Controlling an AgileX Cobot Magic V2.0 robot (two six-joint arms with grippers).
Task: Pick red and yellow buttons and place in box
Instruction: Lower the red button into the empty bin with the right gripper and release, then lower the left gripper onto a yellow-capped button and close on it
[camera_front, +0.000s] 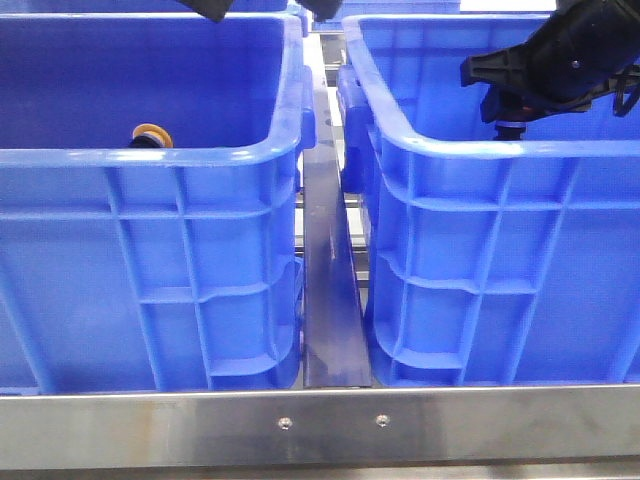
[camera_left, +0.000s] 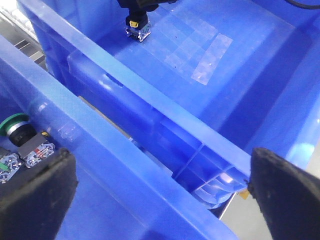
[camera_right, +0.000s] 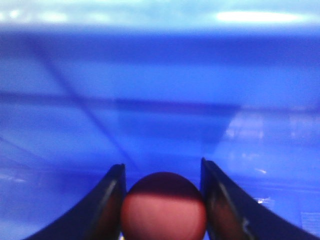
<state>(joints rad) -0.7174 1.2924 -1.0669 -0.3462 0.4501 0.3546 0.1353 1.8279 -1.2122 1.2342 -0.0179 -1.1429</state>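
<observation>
Left crate (camera_front: 150, 155): blue plastic, ribbed outer walls, thick rim; stands at left of front view.
Metal rail (camera_front: 330, 300): silver, runs front to back in gap beside left crate's right wall.
Front bar (camera_front: 320, 425): brushed metal, spans full width below crate. Two screws in it, left screw (camera_front: 284, 422) and right screw (camera_front: 381, 421), near centre.
Inside left crate, left wrist view: green button (camera_left: 11, 122), black collar under cap. Just beside it, contact blocks (camera_left: 37, 151), clear housing, red and green marks.
</observation>
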